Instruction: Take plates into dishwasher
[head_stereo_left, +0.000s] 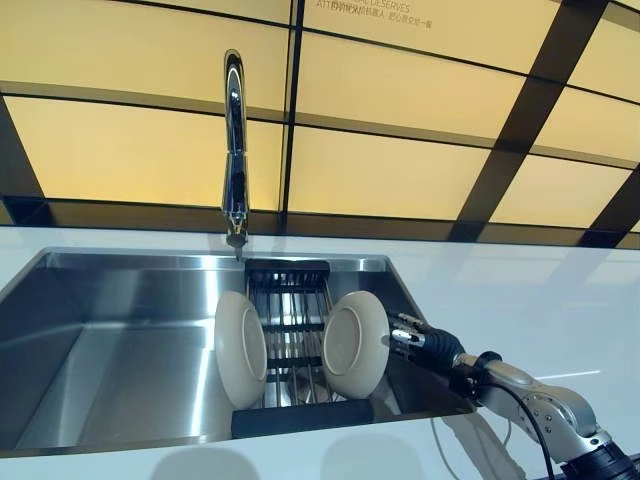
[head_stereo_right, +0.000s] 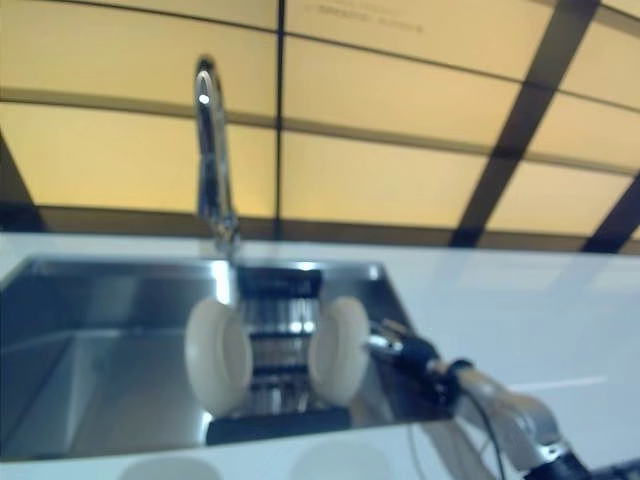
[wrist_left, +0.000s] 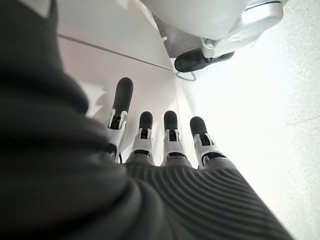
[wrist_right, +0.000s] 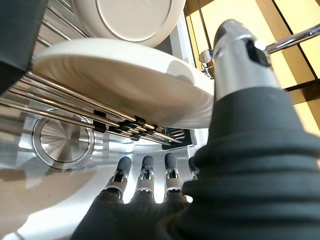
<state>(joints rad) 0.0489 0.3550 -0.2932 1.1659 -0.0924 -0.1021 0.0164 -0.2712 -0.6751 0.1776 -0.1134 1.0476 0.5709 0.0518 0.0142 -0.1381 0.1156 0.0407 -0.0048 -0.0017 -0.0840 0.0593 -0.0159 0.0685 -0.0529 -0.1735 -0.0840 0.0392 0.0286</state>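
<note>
Reaching into the sink (head_stereo_left: 100, 350) at lower centre, my right hand (head_stereo_left: 420, 340) touches the right plate (head_stereo_left: 352, 345) with straight fingers; both plates stand on the rack (head_stereo_left: 290, 330). Left hand (wrist_left: 165, 145) hangs open.

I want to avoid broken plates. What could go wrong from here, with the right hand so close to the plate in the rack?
1. The right hand is at the rim of the right plate, which stands on edge in the rack. A push instead of a grip could tip it toward the left plate.
2. The thumb is over the rim and the fingers are straight, so a lift now may slip.
3. The faucet hangs above the rack; a raised plate could hit it.
</note>
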